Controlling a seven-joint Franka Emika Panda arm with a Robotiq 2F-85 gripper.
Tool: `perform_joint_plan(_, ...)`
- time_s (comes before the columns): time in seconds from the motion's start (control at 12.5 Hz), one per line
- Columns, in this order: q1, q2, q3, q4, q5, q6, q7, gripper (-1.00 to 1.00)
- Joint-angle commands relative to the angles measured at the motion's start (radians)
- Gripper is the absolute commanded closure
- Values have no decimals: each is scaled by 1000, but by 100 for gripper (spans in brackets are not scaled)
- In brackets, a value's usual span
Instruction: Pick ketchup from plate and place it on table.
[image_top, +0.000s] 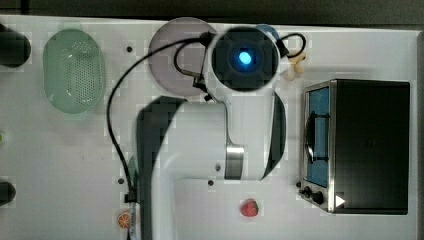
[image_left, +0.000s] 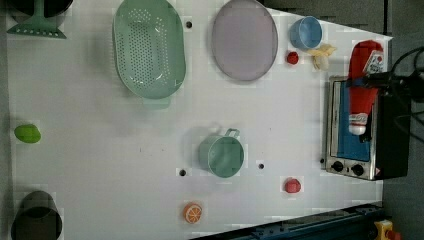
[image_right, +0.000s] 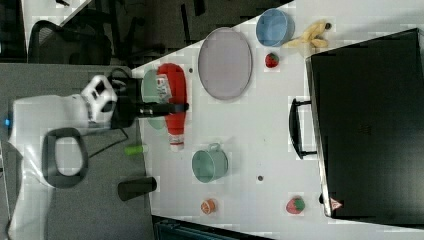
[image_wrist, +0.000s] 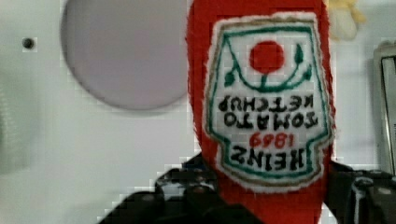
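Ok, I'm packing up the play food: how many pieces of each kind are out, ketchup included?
Strawberries: 2
Orange slice: 1
Banana: 1
Small green piece: 1
Ketchup bottle: 1
Total: 6

In the top view, the arm's wrist housing (image_top: 243, 58) covers the 3 o'clock part of the plate (image_top: 172, 60) and most of the blue bowl (image_top: 270, 31). In the wrist view, the ketchup (image_wrist: 266, 107) is cut off at the 12 and 6 o'clock edges, hiding its cap and base; the tabletop (image_wrist: 116, 149) beyond is blurred.
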Motion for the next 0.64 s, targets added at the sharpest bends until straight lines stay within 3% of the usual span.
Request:
perform_joint_plan(0.08, -40, 39, -12, -207, 24, 113, -15, -25)
perform_joint_plan(0.4, -37, 73, -14, -387, 74, 394, -15, -25)
perform_joint_plan(0.64, -33, 160, -7, -445, 74, 563, -12, -25)
